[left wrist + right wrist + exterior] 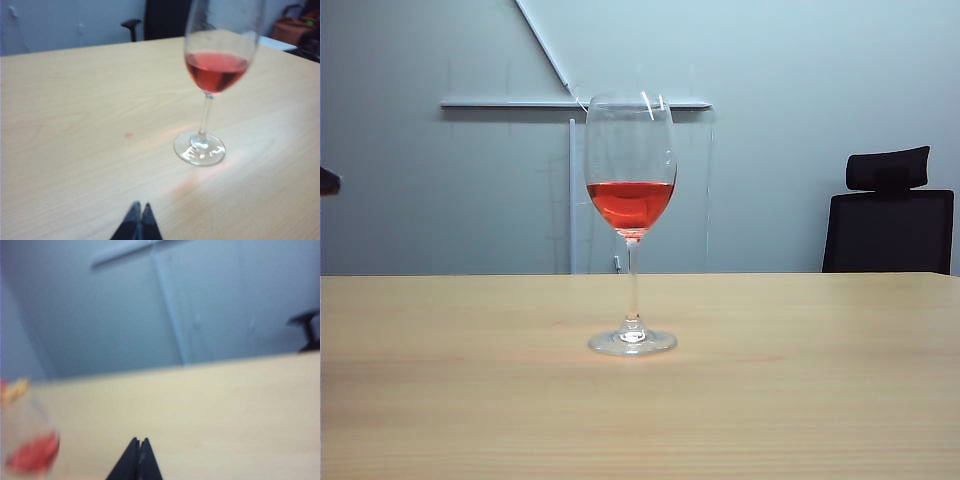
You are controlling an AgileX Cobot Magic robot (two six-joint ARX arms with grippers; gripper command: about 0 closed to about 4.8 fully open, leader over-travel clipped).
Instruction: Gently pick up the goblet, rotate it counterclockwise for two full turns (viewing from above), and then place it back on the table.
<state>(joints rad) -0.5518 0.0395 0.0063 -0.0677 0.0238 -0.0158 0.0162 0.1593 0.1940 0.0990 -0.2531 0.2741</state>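
The goblet (630, 190), a tall clear wine glass with red liquid in its bowl, stands upright on its round foot in the middle of the light wood table (470, 400). In the left wrist view the goblet (216, 70) stands ahead and to one side of my left gripper (140, 205), which is shut and empty and well short of the glass's foot. In the right wrist view the goblet (30, 450) is a blur at the frame's edge, apart from my right gripper (139, 441), which is also shut and empty. Only the tip of my left gripper's fingers shows in the exterior view.
A black office chair (890, 215) stands behind the table at the right. A grey wall with a white rail (510, 103) runs behind. A small dark part (328, 181) pokes in at the left edge; it is the tip of my left gripper's fingers.
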